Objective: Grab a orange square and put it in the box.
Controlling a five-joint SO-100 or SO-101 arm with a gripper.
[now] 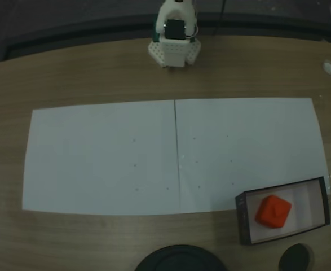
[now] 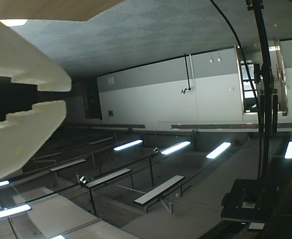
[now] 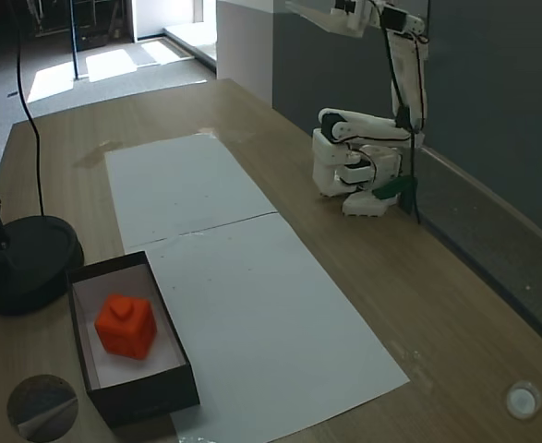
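— Where is your orange square [image 3: 126,325]?

— Inside the box [image 3: 180,364], at the table's [image 3: 446,314] near edge. Farther back, your arm [image 3: 363,161] sits folded, gripper [image 2: 61,94] raised toward the ceiling, fingers slightly parted, holding nothing.

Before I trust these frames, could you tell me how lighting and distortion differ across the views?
A fixed view from above is dim, its table edge bowed; the other fixed view is brighter, the orange square vivid; the wrist view shows glaring ceiling lights.
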